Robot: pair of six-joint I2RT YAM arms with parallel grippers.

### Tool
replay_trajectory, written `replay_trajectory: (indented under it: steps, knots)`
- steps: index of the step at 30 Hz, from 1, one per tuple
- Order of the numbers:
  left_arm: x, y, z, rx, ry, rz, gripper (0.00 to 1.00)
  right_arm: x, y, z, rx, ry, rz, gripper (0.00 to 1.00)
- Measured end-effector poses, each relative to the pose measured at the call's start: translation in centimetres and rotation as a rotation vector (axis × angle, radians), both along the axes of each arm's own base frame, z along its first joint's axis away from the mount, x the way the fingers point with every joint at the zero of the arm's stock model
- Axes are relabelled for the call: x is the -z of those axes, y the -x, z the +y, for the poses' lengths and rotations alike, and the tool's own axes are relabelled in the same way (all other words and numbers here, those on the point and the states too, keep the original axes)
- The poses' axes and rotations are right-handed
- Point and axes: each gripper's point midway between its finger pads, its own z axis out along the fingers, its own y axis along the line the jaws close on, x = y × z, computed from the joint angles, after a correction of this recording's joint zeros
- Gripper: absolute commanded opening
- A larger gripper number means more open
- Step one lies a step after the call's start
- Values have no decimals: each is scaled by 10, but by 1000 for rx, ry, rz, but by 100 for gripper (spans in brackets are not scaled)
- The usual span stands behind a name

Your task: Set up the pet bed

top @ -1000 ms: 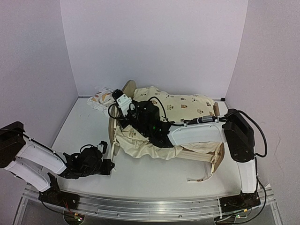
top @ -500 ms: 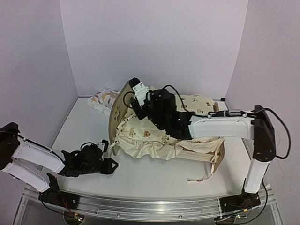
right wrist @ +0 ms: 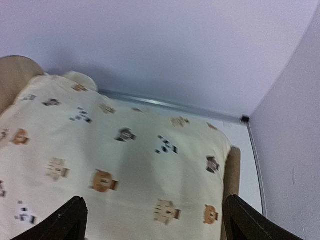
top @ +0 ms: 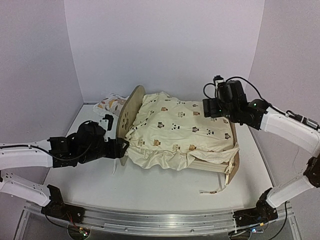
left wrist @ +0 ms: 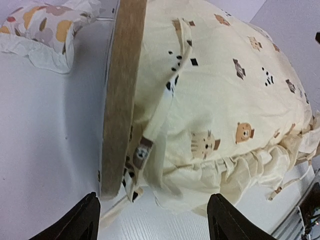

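The pet bed is a light plywood frame; its rounded left end board (top: 129, 112) stands up and its right end (top: 234, 159) shows under cloth. A cream animal-print quilt (top: 180, 131) lies spread over most of the bed, but its base shows at the near right. My left gripper (top: 121, 148) is open at the near foot of the left end board (left wrist: 120, 95), close to the quilt's ruffled corner (left wrist: 220, 165), holding nothing. My right gripper (top: 212, 108) hangs open above the quilt's far right part (right wrist: 150, 160), apart from it.
A small leaf-print pillow (top: 109, 104) lies on the table behind the left end board, also in the left wrist view (left wrist: 45, 25). A loose cloth tie (top: 214, 189) trails on the table at the bed's near right corner. Walls close in on three sides.
Both grippers have opened. The right arm let go of the quilt and swung from the bed's left end to its far right. The quilt now lies flat. The left arm moved up to the end board.
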Motion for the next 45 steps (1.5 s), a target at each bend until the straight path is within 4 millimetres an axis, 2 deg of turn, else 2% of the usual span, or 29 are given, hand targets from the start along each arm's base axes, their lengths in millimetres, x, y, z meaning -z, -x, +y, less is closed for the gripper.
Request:
replay_trajectory:
  steps: [3, 7, 11, 14, 18, 20, 22, 26, 31, 36, 39, 43, 45]
  knots:
    - [-9, -16, -4, -44, -72, -27, 66, 34, -29, -66, 170, -46, 130, 94]
    - [-4, -33, -9, -90, -165, -37, 55, 61, -85, -115, 307, -154, 260, 87]
    - [8, -42, -7, -120, -231, -35, 43, 87, -147, -141, 370, -258, 321, 73]
    - [13, -43, -4, -128, -264, -33, 37, 114, -182, -158, 402, -303, 365, 66]
    - [15, -44, 0, -139, -286, -40, 32, 143, -217, -174, 430, -330, 395, 56]
    - [16, -46, 1, -145, -294, -42, 30, 155, -224, -177, 432, -328, 410, 50]
    - [19, -50, 2, -155, -306, -44, 29, 166, -222, -175, 431, -333, 439, 43]
    - [30, -62, 6, -172, -330, -37, 26, 172, -210, -177, 443, -339, 455, 31]
    - [34, -81, 10, -188, -323, -39, 24, 174, -172, -180, 463, -340, 491, 19]
    - [31, -106, 15, -167, -329, -55, 23, 170, -120, -192, 507, -320, 496, 11]
    - [30, -118, 9, -108, -331, -70, 23, 171, -88, -205, 554, -301, 491, 7]
    - [29, -134, -7, -15, -333, -99, 22, 171, -45, -223, 635, -321, 469, 9]
    - [28, -145, -18, 39, -334, -116, 22, 171, -19, -233, 686, -339, 460, 14]
